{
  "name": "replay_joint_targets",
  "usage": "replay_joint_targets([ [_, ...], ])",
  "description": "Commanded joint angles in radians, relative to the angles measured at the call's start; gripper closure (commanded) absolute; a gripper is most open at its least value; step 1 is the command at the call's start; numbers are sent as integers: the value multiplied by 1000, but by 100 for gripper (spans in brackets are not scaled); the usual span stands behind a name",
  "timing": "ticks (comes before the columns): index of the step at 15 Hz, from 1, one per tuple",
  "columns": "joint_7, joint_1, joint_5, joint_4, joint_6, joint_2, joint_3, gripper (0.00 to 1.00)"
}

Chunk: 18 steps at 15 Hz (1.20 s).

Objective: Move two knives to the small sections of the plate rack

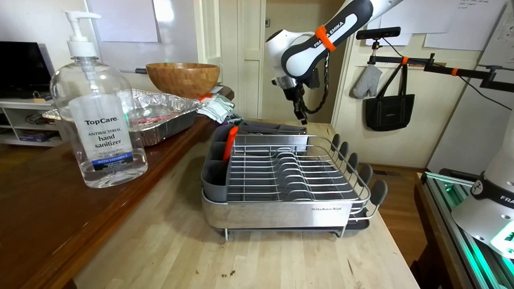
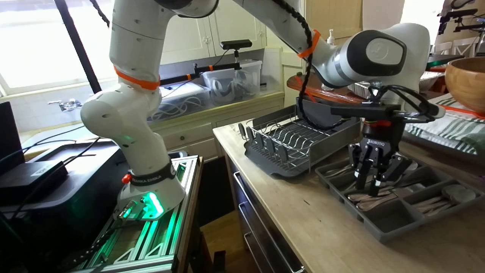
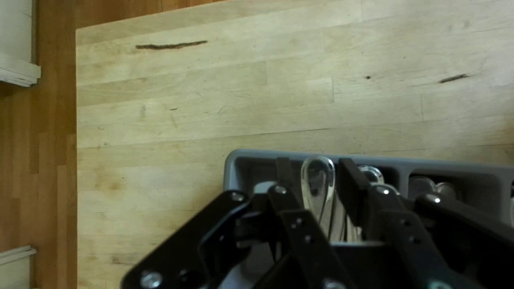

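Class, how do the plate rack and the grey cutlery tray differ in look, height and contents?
The plate rack is silver wire and metal with grey parts; the cutlery tray is plain grey.
The plate rack stands taller than the cutlery tray.
The plate rack has a red object tilted in one of its small sections; the cutlery tray holds metal cutlery lying down.
Both have compartments and stand on the wooden worktop.

Silver plate rack [image 1: 277, 216], grey small sections [image 1: 215, 192], black fingers [image 3: 354, 184], green-striped white towel [image 2: 449, 132]
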Motion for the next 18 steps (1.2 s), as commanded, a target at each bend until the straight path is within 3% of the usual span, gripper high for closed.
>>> replay_joint_targets([
  [1, 7, -5, -5, -32, -6, -12, 2, 90],
  [2, -7, -14, 9, -28, -5, -5, 6, 47],
  [5, -28, -41, 58, -29, 24, 8, 17, 25],
  [6, -5, -19, 21, -17, -1, 3, 7, 42],
  [7, -9, -24, 30, -18, 0, 6, 7, 10],
  [8, -6, -26, 35, -13, -2, 9, 8, 3],
  [18, -29, -54, 74, 44, 2, 72, 12, 0],
])
